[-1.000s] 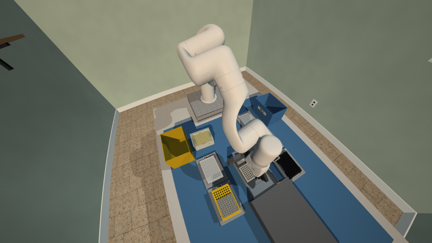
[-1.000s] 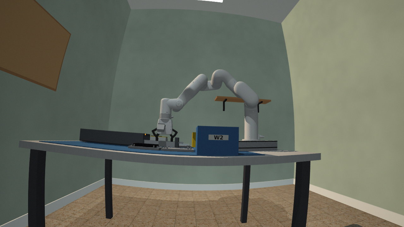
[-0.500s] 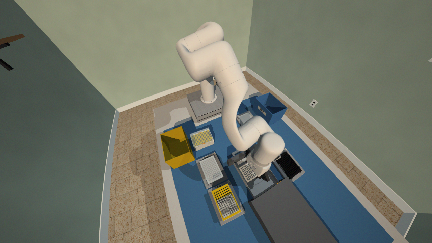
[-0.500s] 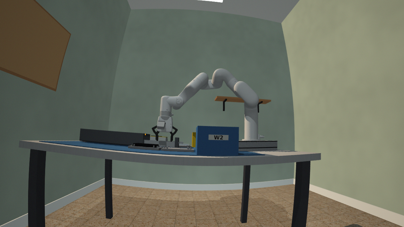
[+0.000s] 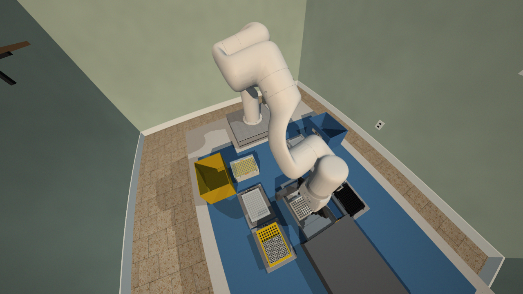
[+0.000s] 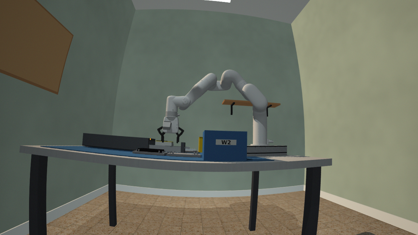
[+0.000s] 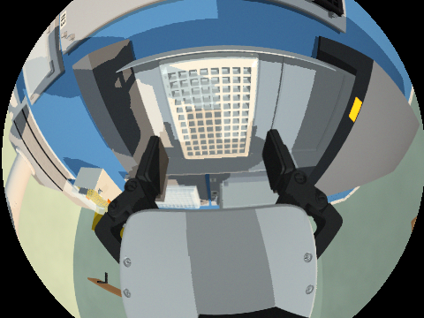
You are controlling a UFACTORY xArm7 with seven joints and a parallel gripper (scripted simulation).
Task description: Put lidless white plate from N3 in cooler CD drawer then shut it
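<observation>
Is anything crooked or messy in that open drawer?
Nothing looks messy. The white plate lies flat in the open drawer, square with its walls, and the amber lamp glows as it should with the drawer open. The end effector hangs open above the plate, holding nothing. The drawer is not yet shut.
</observation>
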